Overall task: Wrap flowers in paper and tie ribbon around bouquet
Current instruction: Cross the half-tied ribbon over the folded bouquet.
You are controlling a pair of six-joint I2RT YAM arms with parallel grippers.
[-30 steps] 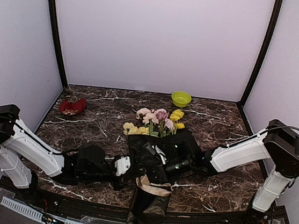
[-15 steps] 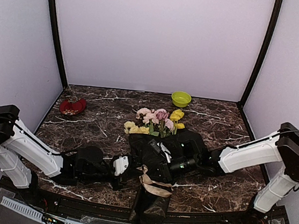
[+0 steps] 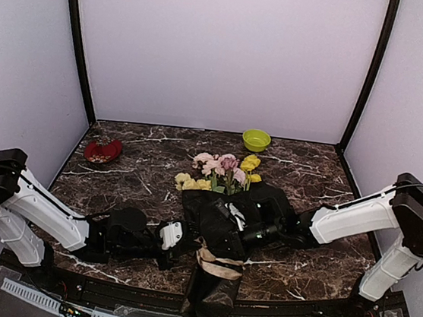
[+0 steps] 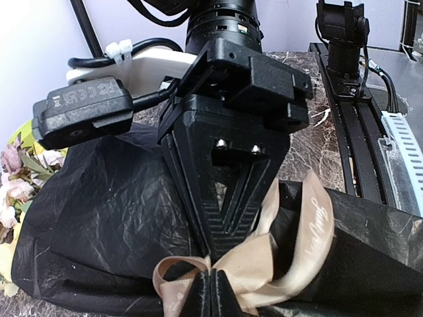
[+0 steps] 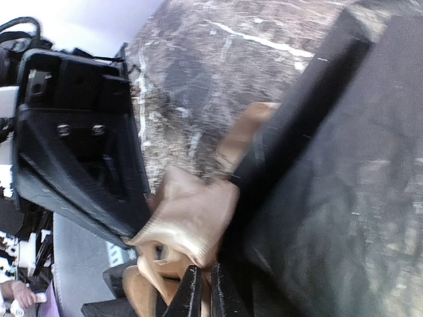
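The bouquet lies mid-table with its flowers point(image 3: 222, 169) pointing to the back, wrapped in black crinkly paper point(image 3: 214, 300) whose narrow end hangs over the front edge. A beige ribbon point(image 3: 219, 265) is looped and knotted around the narrow part. My left gripper point(image 3: 188, 246) comes in from the left. In the left wrist view it point(image 4: 211, 294) is shut on the ribbon point(image 4: 291, 244) at the knot. My right gripper point(image 3: 213, 243) reaches in from the right, its tips meeting the same knot. In the right wrist view it point(image 5: 201, 297) is pinched on the ribbon point(image 5: 192, 218). The stems are hidden inside the paper point(image 4: 99, 218).
A green bowl point(image 3: 255, 140) stands at the back, right of centre. A red dish point(image 3: 103, 150) sits at the back left. A black rail point(image 4: 350, 132) runs along the table's front edge. Walls close in the table on three sides.
The right arm has drawn back slightly to the right and the ribbon loops look pulled tighter at the knot. The left arm has hardly moved.
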